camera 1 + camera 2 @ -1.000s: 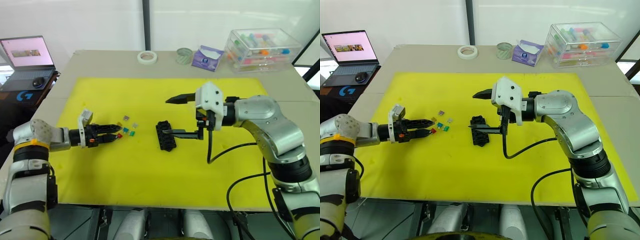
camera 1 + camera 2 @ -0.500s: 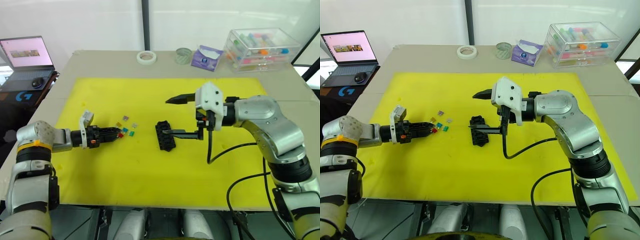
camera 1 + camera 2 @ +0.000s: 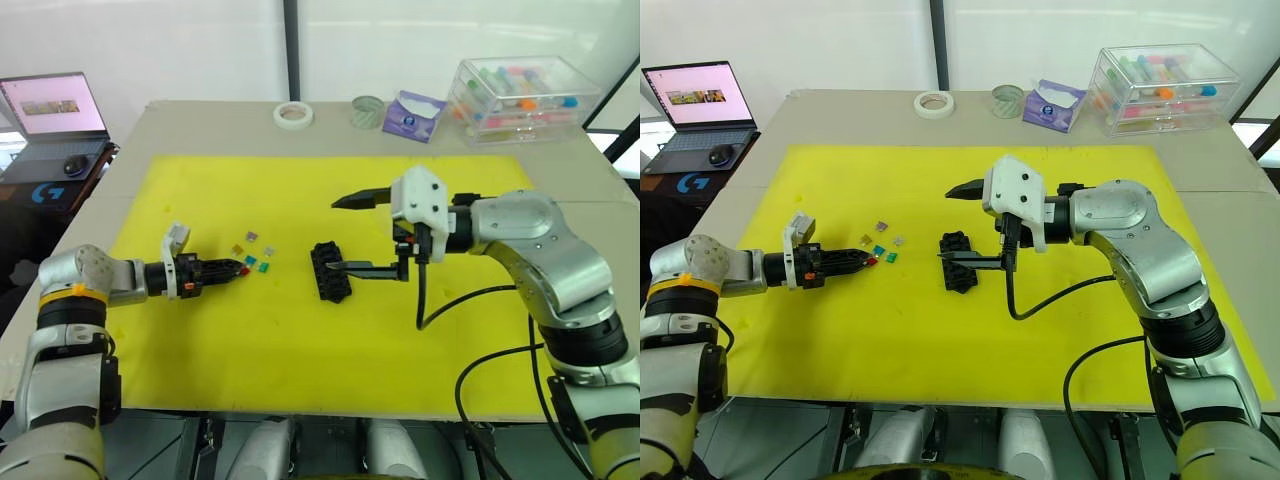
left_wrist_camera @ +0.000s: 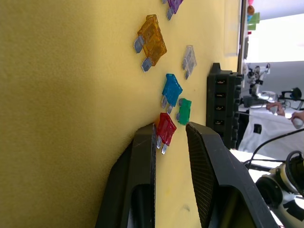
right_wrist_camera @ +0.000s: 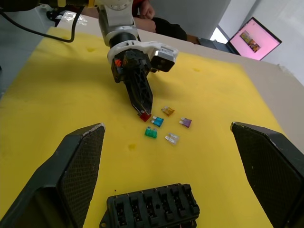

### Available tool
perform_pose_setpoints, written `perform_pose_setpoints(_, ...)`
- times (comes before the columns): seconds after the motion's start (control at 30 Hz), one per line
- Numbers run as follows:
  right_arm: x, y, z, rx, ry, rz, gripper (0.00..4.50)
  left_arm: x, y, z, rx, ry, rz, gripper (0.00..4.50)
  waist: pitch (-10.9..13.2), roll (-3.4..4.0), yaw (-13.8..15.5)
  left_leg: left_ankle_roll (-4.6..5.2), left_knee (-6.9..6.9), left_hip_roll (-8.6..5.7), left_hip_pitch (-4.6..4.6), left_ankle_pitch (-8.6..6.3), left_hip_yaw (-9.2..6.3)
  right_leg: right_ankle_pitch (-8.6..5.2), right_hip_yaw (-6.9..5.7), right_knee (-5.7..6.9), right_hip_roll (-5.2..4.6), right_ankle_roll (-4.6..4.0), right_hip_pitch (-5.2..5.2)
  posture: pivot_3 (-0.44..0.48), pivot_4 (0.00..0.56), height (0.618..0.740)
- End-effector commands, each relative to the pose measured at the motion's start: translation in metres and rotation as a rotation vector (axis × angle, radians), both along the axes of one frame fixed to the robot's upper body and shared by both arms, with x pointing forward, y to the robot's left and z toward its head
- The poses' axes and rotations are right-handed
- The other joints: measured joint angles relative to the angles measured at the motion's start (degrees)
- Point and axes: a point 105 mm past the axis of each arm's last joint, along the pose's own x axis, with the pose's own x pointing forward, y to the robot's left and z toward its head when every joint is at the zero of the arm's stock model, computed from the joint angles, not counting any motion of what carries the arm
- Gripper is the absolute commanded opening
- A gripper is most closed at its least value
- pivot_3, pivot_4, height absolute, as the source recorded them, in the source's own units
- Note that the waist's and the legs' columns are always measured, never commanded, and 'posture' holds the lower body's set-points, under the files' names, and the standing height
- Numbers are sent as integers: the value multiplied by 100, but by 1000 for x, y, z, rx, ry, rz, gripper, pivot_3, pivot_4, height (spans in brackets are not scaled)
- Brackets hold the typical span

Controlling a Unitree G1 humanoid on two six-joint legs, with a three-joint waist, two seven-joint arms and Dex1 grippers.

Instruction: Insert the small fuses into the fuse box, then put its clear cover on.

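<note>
Several small fuses lie loose on the yellow mat [image 3: 300, 340]: purple [image 3: 252, 236], yellow [image 3: 238, 249], grey [image 3: 270, 250], teal [image 3: 251, 260], green [image 3: 263, 266] and red [image 4: 166, 129]. My left gripper [image 3: 238, 268] lies low on the mat with its tips either side of the red fuse. A narrow gap still shows on one side, and the fuse rests on the mat. The black fuse box [image 3: 331, 272] sits at mid-mat. My right gripper [image 3: 346, 233] is wide open, its lower finger [image 3: 350, 267] over the box's right side. I cannot make out the clear cover.
A laptop [image 3: 55, 105] stands on a side table at the far left. Along the table's back edge are a white tape roll [image 3: 294, 114], a green roll [image 3: 368, 110], a purple packet [image 3: 415, 115] and a large clear box of coloured tubes [image 3: 525, 95].
My left gripper's fingers have narrowed from clearly apart to nearly together and have closed in on the red fuse. The right arm and the fuse box have not moved.
</note>
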Motion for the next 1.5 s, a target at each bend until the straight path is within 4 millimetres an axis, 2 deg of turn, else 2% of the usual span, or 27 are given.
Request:
perform_pose_setpoints(0.03, -6, 1, 13, 6, -59, 21, 4500, -3, 0, -8, 12, 22, -1, 495, 0, 0, -1, 0, 0, 0, 0, 0, 0, 0, 0, 0, 0, 0, 0, 0, 150, 740)
perform_pose_setpoints(0.07, -6, 1, 13, 6, -59, 21, 4500, -3, 0, -8, 8, 20, -2, 87, 0, 0, -2, 0, 0, 0, 0, 0, 0, 0, 0, 0, 0, 0, 0, 0, 150, 740)
perform_pose_setpoints(0.1, -6, 2, 13, 6, -59, 22, 4500, -4, 0, -7, 4, 19, -4, 36, 0, 1, -4, 0, 0, 0, 0, 0, 0, 0, 0, 0, 0, 0, 0, 0, 150, 740)
perform_pose_setpoints(0.37, -5, 2, 11, 11, -54, 26, 4500, -9, 3, -2, -2, 20, -12, 36, 0, 1, -17, 0, -1, 0, 0, 0, 0, 0, 0, 0, 0, 0, -1, 0, 150, 740)
perform_pose_setpoints(0.47, -6, 2, 12, 22, -42, 26, 4500, -17, -1, 22, -45, -28, -66, 36, 0, 1, -36, 0, -2, 1, 0, 0, 0, 0, 1, 0, 0, 0, -3, 0, 150, 740)
perform_pose_setpoints(0.57, -6, 0, 15, 63, 11, 11, 4500, -28, -9, 52, -62, -150, -143, 36, 0, 0, -46, 0, -4, 3, -5, 0, 0, 0, 2, 0, 1, 0, -8, 0, 150, 740)
perform_pose_setpoints(0.63, -6, -2, 17, 92, 59, -1, 4500, -36, -14, 65, -61, -232, -185, 36, 0, 0, -44, 0, -4, 5, -9, 0, 0, 0, 2, -2, 1, 0, -9, 0, 150, 740)
perform_pose_setpoints(0.67, -6, -4, 18, 107, 86, -5, 4500, -42, -18, 75, -68, -300, -208, 36, 0, 0, -38, 0, -3, 5, -9, 0, 0, 0, 2, -3, 0, 0, -8, 0, 150, 740)
perform_pose_setpoints(0.77, -4, -15, 21, 184, 239, -30, 4500, -54, -40, 111, -89, -689, -196, 36, 1, 1, -27, 0, -3, 6, -9, 0, 0, 0, 2, -8, 1, 0, -6, 0, 150, 740)
perform_pose_setpoints(0.83, -4, -19, 21, 210, 339, -30, 4500, -59, -55, 120, -108, -777, -211, 36, 4, -8, 19, 0, 1, 7, -12, 0, 1, 0, -1, -23, -2, 0, 4, 0, 150, 740)
perform_pose_setpoints(0.9, -5, -21, 20, 214, 397, -26, 4500, -70, -68, 122, -137, -823, -277, 36, 4, -8, 4, 0, 3, 7, -12, 0, -3, 0, -4, -30, -1, 0, 12, 0, 150, 740)
perform_pose_setpoints(1.1, -7, -21, 20, 279, 554, -2, 4500, -80, -90, 126, -147, -1005, -315, 36, 3, -5, -23, 0, -6, 12, -2, 0, 3, 0, 0, -30, 2, 0, 13, 0, 150, 740)
perform_pose_setpoints(1.27, -10, -18, 26, 306, 614, 25, 4500, -84, -99, 127, -135, -1099, -355, 36, 3, -5, 9, 0, -5, 11, -3, 0, 4, 0, 1, -31, 2, 0, 15, 0, 150, 740)
perform_pose_setpoints(1.5, -15, -14, 24, 293, 630, 52, 4500, -75, -101, 126, -122, -1122, -325, 36, 3, -5, -2, 1, -4, 11, -2, 0, 3, 0, 0, -36, 2, 0, 19, 0, 150, 740)
